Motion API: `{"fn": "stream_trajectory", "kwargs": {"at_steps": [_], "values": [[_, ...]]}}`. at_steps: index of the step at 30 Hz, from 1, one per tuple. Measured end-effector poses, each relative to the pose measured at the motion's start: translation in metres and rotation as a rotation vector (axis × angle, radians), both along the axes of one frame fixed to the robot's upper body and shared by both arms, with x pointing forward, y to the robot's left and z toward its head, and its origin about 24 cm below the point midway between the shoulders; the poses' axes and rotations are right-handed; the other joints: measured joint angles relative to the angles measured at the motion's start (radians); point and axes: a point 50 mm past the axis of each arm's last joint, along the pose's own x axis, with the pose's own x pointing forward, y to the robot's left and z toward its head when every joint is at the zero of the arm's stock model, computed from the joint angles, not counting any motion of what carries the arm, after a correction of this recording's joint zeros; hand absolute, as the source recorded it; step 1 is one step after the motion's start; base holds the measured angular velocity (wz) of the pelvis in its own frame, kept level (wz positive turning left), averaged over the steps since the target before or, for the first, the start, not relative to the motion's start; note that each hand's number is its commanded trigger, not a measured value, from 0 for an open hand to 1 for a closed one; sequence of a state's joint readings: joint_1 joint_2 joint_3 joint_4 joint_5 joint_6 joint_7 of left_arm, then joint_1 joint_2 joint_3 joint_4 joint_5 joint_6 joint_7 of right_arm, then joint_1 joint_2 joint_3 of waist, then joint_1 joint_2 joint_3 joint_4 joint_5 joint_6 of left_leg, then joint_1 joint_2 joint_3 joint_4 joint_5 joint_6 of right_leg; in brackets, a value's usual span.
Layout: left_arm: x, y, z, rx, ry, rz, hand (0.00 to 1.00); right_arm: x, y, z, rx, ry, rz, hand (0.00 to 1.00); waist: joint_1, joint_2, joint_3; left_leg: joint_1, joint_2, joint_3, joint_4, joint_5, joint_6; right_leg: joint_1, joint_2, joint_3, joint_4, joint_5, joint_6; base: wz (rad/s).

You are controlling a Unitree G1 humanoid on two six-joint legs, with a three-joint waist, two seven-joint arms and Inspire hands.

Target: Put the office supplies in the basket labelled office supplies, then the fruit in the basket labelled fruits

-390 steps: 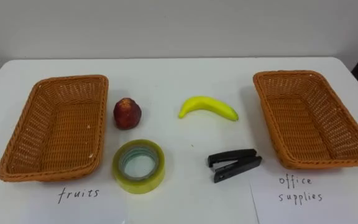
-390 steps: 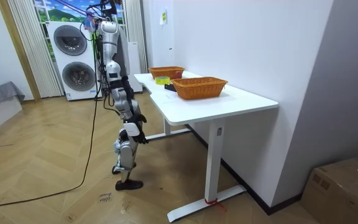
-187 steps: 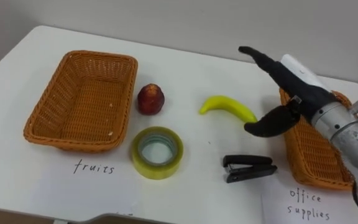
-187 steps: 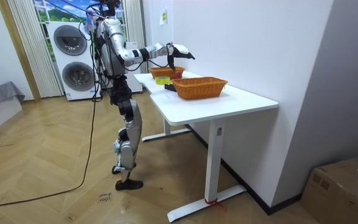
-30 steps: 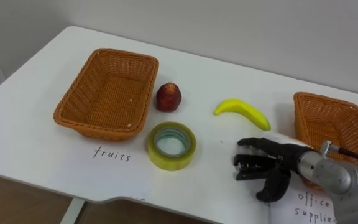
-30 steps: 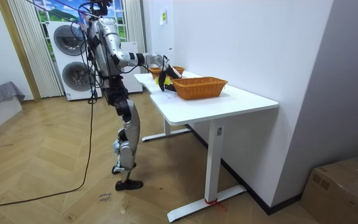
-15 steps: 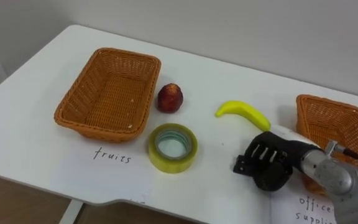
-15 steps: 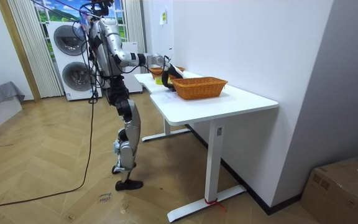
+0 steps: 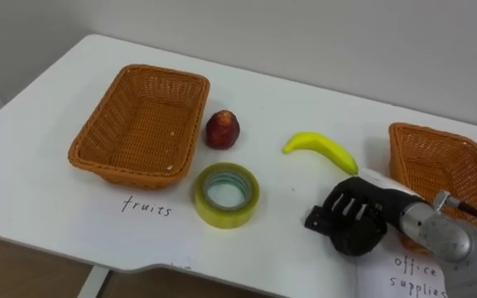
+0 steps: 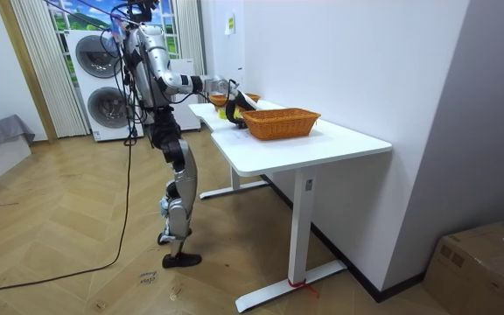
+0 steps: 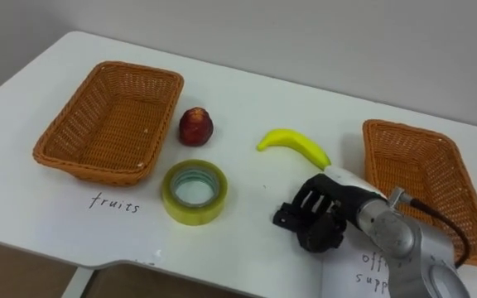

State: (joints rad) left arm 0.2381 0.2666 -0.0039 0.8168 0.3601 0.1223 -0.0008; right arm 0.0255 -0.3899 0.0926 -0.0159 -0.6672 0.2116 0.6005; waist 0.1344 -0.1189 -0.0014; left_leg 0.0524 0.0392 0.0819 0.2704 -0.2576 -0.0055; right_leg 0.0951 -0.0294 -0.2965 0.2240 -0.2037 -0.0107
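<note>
Black stapler (image 9: 315, 220) clamped in its curled fingers, the right robot hand (image 9: 359, 227) sits low at the near side of the white worktop (image 9: 40, 116) — just beside the right wicker basket (image 9: 437, 165). A yellow banana (image 9: 321, 150) lies just behind the hand. A red fruit (image 9: 222, 130) sits beside the left wicker basket (image 9: 139, 124), a roll of yellow tape (image 9: 226, 195) in front of it — both on the worktop. The robot stands at the worktop's long side, arm outstretched.
</note>
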Motion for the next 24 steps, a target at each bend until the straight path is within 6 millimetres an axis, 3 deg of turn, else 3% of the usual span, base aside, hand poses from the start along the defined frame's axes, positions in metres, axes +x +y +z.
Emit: {"fn": "stream_trajectory", "kwargs": {"at_steps": [6,10,17,24], "values": [[0.002,-0.002,0.001,0.002,-0.038,-0.001,0.0,0.002,0.008,0.01,0.034,-0.054,0.049,1.0,-0.009,0.0,0.0118,-0.007,0.001,0.013,-0.004,0.0,0.0,-0.01,0.002,0.018,-0.002,0.0,0.0,-0.04],[0.0,-0.002,0.0,0.009,-0.056,0.017,0.0,0.005,0.013,0.036,0.063,-0.176,0.098,1.0,-0.029,0.01,0.018,-0.006,0.001,0.013,-0.013,0.0,0.0,-0.012,0.002,0.018,-0.004,0.0,0.001,0.0],[-0.016,-0.001,-0.002,-0.002,-0.049,0.06,0.0,0.008,0.005,0.069,0.081,-0.389,0.066,1.0,-0.05,0.02,0.015,0.025,0.001,0.028,-0.02,0.001,0.0,0.001,-0.002,0.028,-0.005,0.0,0.001,-0.05],[-0.027,0.004,-0.003,-0.004,-0.043,0.117,0.0,0.008,0.002,0.081,0.095,-0.481,0.051,1.0,-0.058,0.021,0.0111,0.051,0.002,0.041,-0.036,0.003,0.0,0.022,-0.002,0.041,-0.007,0.0,0.001,-0.06]]}}
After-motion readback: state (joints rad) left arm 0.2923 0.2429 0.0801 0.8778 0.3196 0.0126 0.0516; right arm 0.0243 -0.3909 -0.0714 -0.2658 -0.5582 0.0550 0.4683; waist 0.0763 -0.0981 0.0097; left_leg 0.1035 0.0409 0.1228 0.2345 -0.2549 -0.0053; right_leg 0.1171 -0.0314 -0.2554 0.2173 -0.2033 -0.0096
